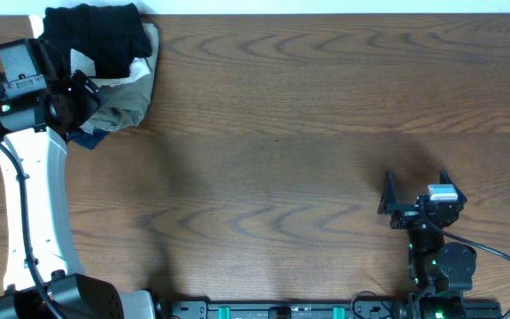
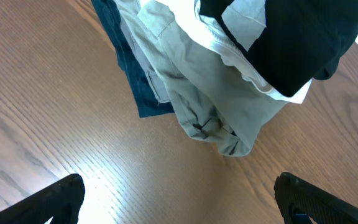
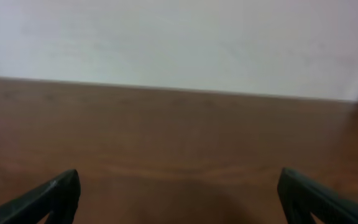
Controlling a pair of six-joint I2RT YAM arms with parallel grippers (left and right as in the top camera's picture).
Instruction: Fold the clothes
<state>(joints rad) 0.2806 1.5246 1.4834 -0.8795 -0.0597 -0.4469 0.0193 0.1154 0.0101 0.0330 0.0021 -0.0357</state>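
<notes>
The wooden table (image 1: 308, 133) fills the view. The white left arm (image 1: 34, 204) reaches along the table's left edge to its far left corner. There the black garment (image 1: 91, 35) lies bunched on top of a white piece (image 2: 238, 62), a khaki piece (image 2: 197, 93) and a navy piece (image 2: 126, 68). The left gripper (image 2: 179, 193) hangs over that same corner, jaws wide apart and empty. The right gripper (image 1: 415, 182) sits near the table's near right edge, jaws also apart, holding nothing.
</notes>
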